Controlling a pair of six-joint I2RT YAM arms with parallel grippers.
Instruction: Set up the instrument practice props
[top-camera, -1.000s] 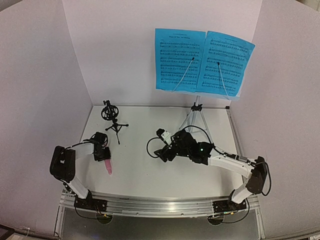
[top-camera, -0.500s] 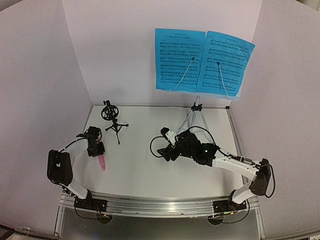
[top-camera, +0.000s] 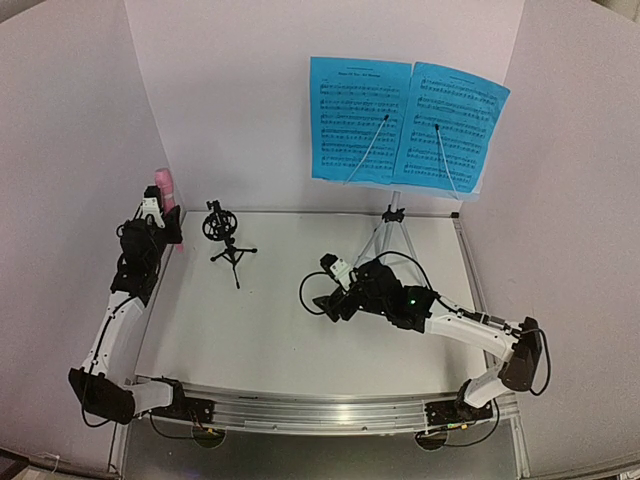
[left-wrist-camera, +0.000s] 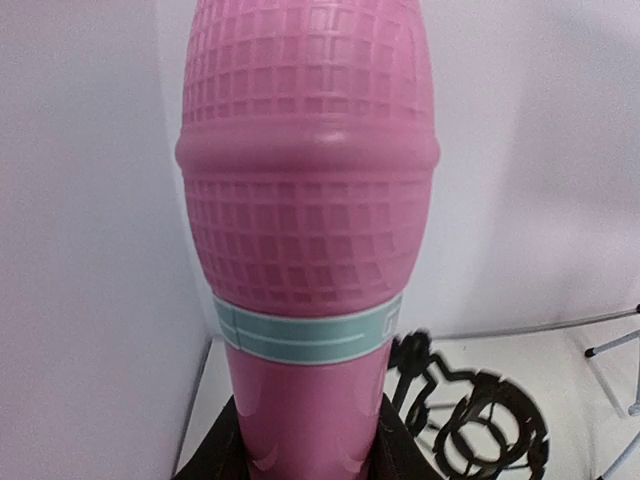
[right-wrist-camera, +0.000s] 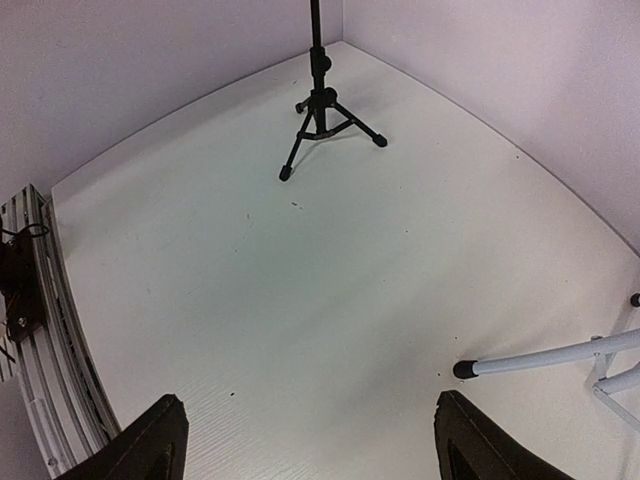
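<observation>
My left gripper (top-camera: 160, 218) is shut on the pink microphone (top-camera: 162, 185) and holds it upright in the air by the left wall, to the left of the small black tripod mic holder (top-camera: 223, 236). In the left wrist view the microphone (left-wrist-camera: 310, 200) fills the frame, with black fingers (left-wrist-camera: 212, 458) on both sides of its handle and the holder's ring (left-wrist-camera: 480, 425) below right. The music stand on its silver tripod (top-camera: 385, 238) carries two blue sheet-music pages (top-camera: 405, 125) at the back right. My right gripper (right-wrist-camera: 310, 450) hangs open and empty over the table.
White walls close in the table (top-camera: 270, 330) on the left, back and right. One silver stand leg (right-wrist-camera: 550, 355) with a black foot lies just right of my right gripper. The mic holder's tripod (right-wrist-camera: 320, 115) stands at the far end of the right wrist view.
The left arm has lifted the microphone from low over the front-left table, swung it back and left, and turned it upright by the wall. The right arm shifted slightly, jaws unchanged.
</observation>
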